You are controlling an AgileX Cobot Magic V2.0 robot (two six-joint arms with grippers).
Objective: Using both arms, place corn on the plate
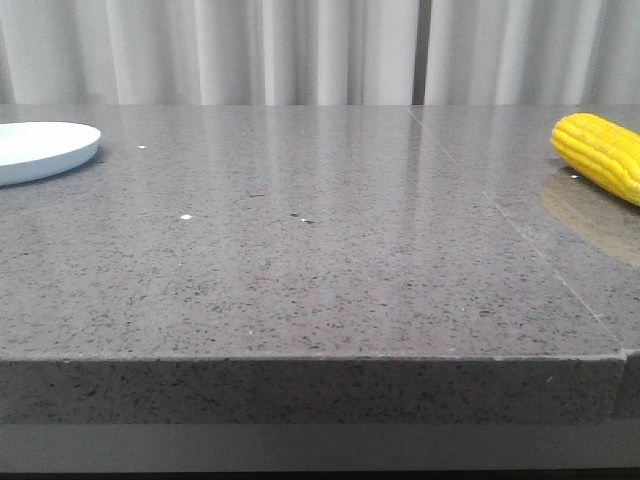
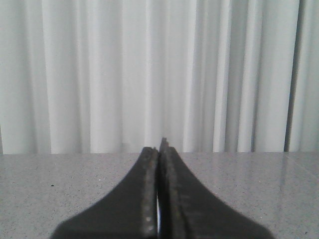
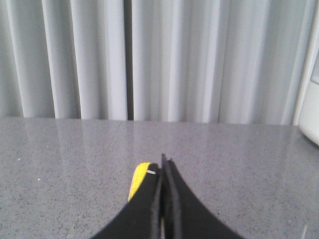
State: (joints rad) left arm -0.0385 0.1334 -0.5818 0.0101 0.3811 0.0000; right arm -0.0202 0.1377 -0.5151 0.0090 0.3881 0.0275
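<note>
The bright yellow kerneled corn cob point(image 1: 600, 153) lies at the grey speckled stone surface's point(image 1: 320, 270) right edge, well apart from the pale bluish-white round plate point(image 1: 45, 148) at the left edge. Both the left tool point(image 2: 160, 149) and right tool point(image 3: 164, 162) are pressed together, holding nothing. The smooth tapered cob could probably roll off that edge if a tool nudges it during approach.

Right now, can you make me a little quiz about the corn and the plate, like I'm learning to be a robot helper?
1. True or false: the corn is lying on the plate.
2. Which side of the table is the plate on, in the front view? A) far left B) middle C) far right
3. Fill in: the left pincer and right pincer are both ____.

Key:
1. False. The corn sits on the table at the far right, apart from the plate.
2. A.
3. Shut, with nothing held between the fingers.
</note>
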